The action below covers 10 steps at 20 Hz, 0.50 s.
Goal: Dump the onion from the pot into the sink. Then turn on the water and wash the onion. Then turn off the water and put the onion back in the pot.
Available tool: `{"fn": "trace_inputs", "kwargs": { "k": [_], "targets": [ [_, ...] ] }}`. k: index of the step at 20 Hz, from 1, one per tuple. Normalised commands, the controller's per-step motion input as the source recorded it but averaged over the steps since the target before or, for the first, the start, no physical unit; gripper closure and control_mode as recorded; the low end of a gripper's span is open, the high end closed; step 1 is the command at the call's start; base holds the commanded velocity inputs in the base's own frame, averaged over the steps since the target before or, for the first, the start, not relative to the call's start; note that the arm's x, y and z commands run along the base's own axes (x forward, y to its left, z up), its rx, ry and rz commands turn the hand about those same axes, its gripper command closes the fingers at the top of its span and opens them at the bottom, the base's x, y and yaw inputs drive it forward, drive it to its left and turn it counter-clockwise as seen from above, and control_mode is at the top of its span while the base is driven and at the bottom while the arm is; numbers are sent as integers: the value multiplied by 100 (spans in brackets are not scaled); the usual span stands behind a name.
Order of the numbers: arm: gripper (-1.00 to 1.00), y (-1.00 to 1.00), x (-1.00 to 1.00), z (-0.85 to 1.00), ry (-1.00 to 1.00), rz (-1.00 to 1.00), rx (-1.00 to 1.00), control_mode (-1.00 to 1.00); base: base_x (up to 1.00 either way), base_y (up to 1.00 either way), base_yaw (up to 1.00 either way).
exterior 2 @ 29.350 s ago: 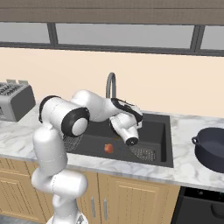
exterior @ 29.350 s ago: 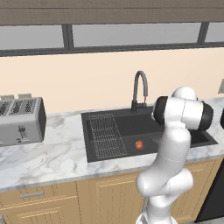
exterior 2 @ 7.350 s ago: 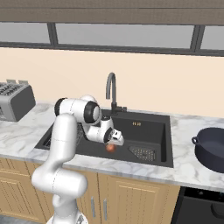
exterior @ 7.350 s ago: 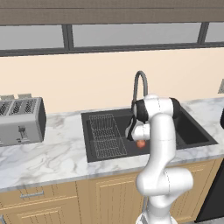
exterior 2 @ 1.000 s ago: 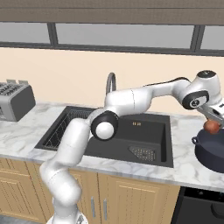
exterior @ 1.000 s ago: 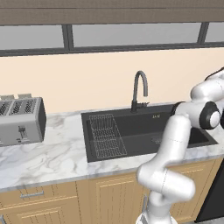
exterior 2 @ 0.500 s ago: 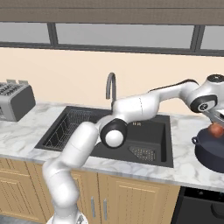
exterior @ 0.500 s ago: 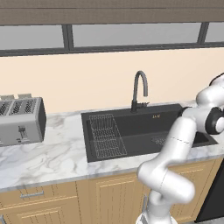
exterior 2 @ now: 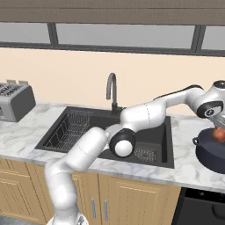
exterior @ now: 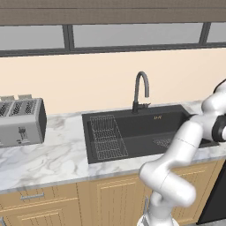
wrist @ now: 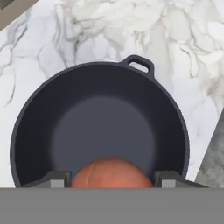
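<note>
Marbled white stone worktop (exterior 2: 26,127) carries a wide dark grey rectangular sink (exterior 2: 151,132) and, to its right, a round black two-handled pot (wrist: 39,105). Just above the pot's opening, the claw (wrist: 112,177) is clenched on the small round orange-red onion (wrist: 109,174).

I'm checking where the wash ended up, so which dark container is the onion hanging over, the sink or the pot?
The round dark pot on the marble counter: the orange-red onion sits in the end effector above it, away from the rectangular sink.
</note>
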Motion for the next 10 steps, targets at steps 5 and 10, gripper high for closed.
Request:
{"fn": "trace_inputs", "kwargs": {
  "k": [5,10],
  "targets": [
    [100,-15,6,-34,0,0,0,-100,0,0,0],
    [100,-1,18,-34,1,0,0,-100,0,0,0]
  ]
}}
